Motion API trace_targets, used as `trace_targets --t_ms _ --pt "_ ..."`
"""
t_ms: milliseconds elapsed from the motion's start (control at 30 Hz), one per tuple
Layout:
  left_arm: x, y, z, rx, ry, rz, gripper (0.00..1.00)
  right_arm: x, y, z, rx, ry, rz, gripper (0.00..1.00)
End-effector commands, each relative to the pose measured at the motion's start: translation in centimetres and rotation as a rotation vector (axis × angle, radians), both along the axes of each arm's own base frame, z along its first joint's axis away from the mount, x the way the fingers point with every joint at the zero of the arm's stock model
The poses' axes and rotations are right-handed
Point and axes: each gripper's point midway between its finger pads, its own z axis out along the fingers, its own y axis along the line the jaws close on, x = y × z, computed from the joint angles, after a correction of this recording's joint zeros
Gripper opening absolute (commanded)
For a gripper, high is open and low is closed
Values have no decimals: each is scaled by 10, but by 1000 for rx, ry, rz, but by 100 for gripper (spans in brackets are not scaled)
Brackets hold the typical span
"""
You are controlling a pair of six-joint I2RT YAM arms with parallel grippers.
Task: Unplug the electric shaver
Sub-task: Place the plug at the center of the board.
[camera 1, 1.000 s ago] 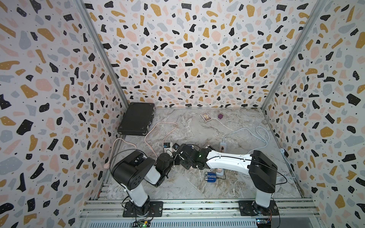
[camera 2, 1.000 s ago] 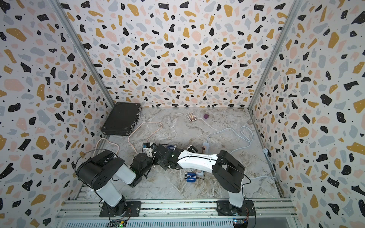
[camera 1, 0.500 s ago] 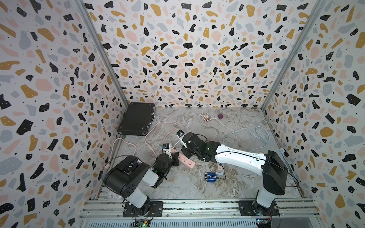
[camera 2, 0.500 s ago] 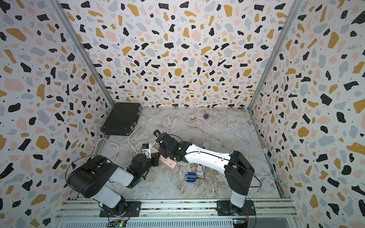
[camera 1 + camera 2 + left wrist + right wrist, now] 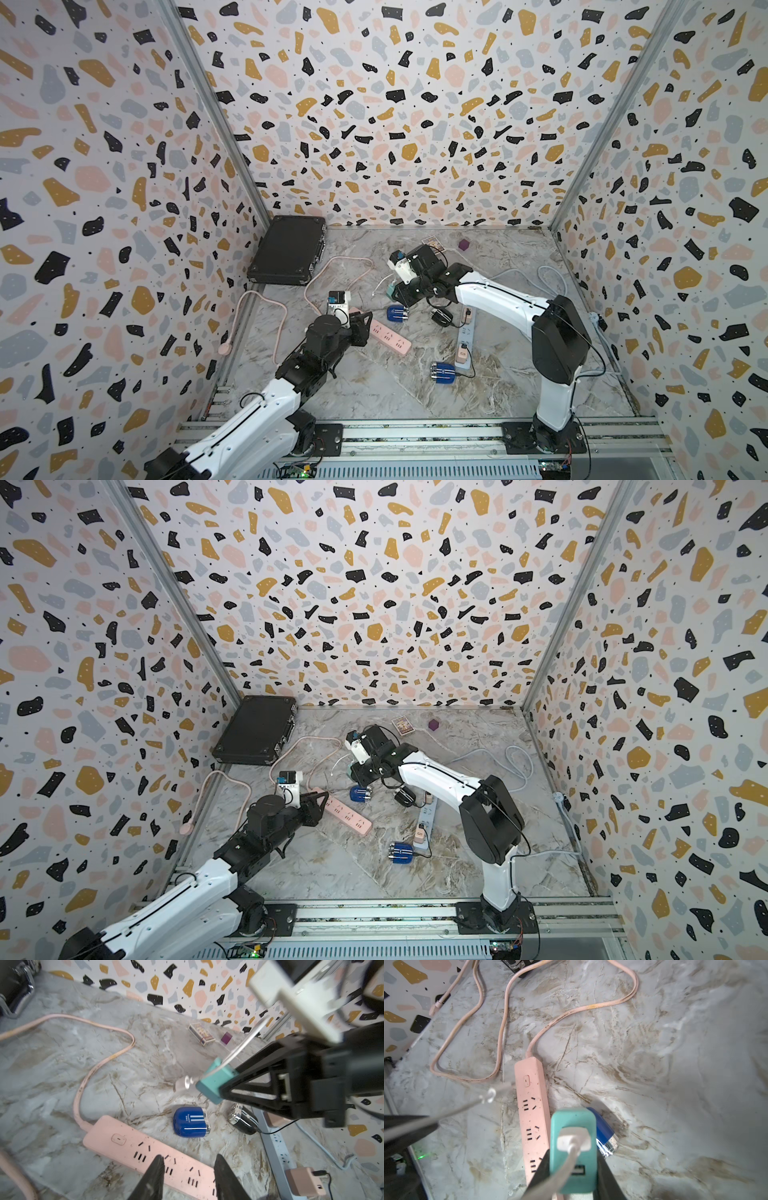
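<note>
Finds left gripper (image 5: 188,1159) parted and empty above pink power strip (image 5: 390,340). Locates blue electric shaver (image 5: 395,312) flat on table, at strip's 1 o'clock. Sees right gripper (image 5: 573,1152), farther back, clenched on teal charger (image 5: 573,1122), raised clear of strip. Judges unplugging done; calls next for gentle set-down.

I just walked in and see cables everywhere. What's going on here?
The right gripper holds a teal adapter in the air, clear of the pink strip, with a white cable hanging from it. The left gripper hovers open over that strip, gripping nothing. A blue shaver lies on the table beside the strip. So the adapter looks unplugged.
</note>
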Motion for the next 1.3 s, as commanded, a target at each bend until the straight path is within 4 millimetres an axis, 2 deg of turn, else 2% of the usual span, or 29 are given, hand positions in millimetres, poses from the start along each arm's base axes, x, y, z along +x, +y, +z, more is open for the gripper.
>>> trace_targets --t_ms 0,167,500,633,967,1067,1167,1267 --pt "-12 8 -19 89 80 -7 42 -1 4 2 117 156 -4 0" --pt "-13 4 -21 85 96 -27 44 16 9 -6 228 257 -33 0" --pt "-14 0 -6 80 78 -54 49 46 23 -24 244 335 -60 0" --pt "-18 3 -2 82 73 -52 50 60 22 -34 252 364 -93 0" --pt "-20 6 0 91 69 -46 49 72 14 -68 241 450 -137 6" --pt "-20 6 2 91 65 -44 49 75 11 -73 234 459 -150 12" --pt "-21 7 1 95 65 -43 50 75 8 -75 232 463 -156 28" --pt "-21 8 0 100 68 -40 50 74 6 -76 233 470 -158 34"
